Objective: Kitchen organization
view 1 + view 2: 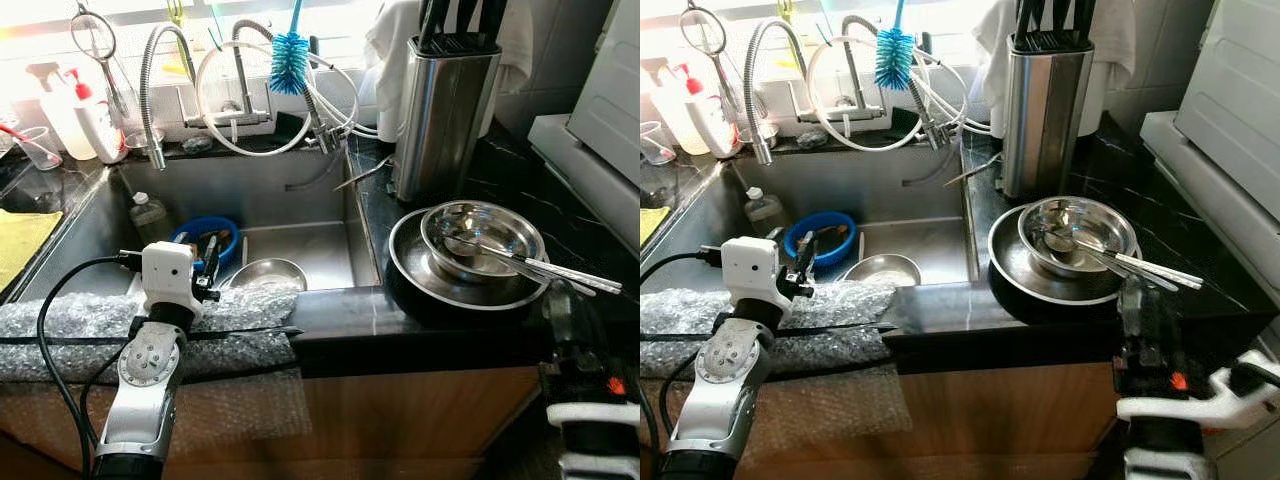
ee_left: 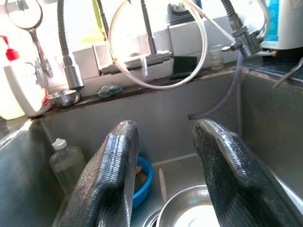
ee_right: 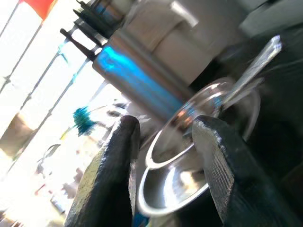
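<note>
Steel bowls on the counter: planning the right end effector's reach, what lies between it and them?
Bare black counter edge separates the right end effector from the stacked steel bowls, per the right eye view.

Polished steel bowl (image 1: 483, 240) nested in a shiny steel plate (image 1: 415, 275), on glossy black veined stone counter (image 1: 560, 225). At nine o'clock, matt brushed steel sink (image 1: 300, 250); bubble wrap (image 1: 90, 320), crinkled and clear, over its front edge. Brushed-metal knife block (image 1: 440, 115). Blue plastic bowl (image 1: 205, 235). Wood-grain cabinet front (image 1: 400, 410).
</note>
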Controlling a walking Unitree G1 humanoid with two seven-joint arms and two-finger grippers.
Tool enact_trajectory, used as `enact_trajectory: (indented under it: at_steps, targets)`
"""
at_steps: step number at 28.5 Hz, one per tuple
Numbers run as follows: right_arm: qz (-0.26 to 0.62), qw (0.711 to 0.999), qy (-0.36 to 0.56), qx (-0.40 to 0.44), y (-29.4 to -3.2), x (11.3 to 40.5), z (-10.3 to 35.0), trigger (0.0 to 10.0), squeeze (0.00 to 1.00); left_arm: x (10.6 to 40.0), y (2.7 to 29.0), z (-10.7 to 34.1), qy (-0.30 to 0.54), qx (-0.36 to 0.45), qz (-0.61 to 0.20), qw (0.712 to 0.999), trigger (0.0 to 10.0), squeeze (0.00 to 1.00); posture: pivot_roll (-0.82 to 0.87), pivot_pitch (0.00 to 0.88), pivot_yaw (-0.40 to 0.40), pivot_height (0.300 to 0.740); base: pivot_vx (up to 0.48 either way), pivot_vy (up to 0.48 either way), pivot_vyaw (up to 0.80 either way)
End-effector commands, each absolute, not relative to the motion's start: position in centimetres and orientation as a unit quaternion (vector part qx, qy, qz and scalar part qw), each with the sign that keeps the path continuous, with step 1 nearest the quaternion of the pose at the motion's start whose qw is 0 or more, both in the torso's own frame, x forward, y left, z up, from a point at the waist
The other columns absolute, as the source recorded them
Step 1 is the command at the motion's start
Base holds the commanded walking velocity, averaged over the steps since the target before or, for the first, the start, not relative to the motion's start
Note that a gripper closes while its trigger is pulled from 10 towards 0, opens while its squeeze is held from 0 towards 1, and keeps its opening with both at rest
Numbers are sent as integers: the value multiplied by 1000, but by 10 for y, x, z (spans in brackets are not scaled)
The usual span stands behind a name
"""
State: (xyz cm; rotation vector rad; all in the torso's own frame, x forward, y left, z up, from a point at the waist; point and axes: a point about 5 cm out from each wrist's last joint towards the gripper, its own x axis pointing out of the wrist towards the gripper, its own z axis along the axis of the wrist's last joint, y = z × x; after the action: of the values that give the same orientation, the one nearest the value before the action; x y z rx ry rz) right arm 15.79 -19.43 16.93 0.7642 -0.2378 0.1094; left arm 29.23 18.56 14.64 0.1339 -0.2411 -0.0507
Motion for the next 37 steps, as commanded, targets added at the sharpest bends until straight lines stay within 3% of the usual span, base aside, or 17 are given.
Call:
enact_trajectory:
  at_steps: [1, 4, 7, 10, 16, 22, 26, 31, 35, 37]
  targets:
    - [99, 917, -118, 369, -183, 157, 177, 10000, 0, 294, 185, 148, -123, 64, -27, 990, 10000, 0, -201, 0, 83, 740, 0, 0, 0]
    - [125, 919, -103, 360, -176, 157, 176, 10000, 0, 294, 185, 147, -123, 64, -27, 990, 10000, 0, -196, 0, 81, 740, 0, 0, 0]
    - [152, 938, -75, 303, -171, 162, 172, 10000, 0, 294, 185, 147, -122, 64, -26, 990, 10000, 0, -194, 0, 82, 740, 0, 0, 0]
    - [193, 958, -59, 203, -170, 168, 177, 10000, 0, 294, 185, 147, -123, 63, -25, 990, 10000, 0, -192, 0, 80, 740, 0, 0, 0]
    - [248, 966, -42, 65, -175, 170, 185, 10000, 0, 295, 184, 147, -125, 61, -25, 990, 10000, 0, -198, 0, 82, 740, 0, 0, 0]
    - [282, 958, -20, -36, -189, 168, 193, 10000, 0, 297, 183, 148, -127, 60, -26, 990, 10000, 0, -203, 0, 86, 740, 0, 0, 0]
    - [249, 955, -19, -159, -216, 175, 205, 10000, 0, 299, 183, 149, -128, 58, -26, 990, 10000, 0, -206, 0, 89, 740, 0, 0, 0]
    - [208, 947, -18, -243, -238, 181, 216, 10000, 0, 300, 181, 149, -129, 57, -28, 990, 10000, 0, -208, 0, 92, 740, 0, 0, 0]
    - [196, 925, -21, -325, -245, 185, 229, 10000, 0, 300, 181, 149, -129, 57, -28, 990, 10000, 0, -211, 0, 96, 740, 0, 0, 0]
    - [216, 899, -5, -382, -244, 183, 232, 10000, 0, 300, 181, 150, -129, 57, -29, 990, 10000, 0, -212, 0, 99, 740, 0, 0, 0]
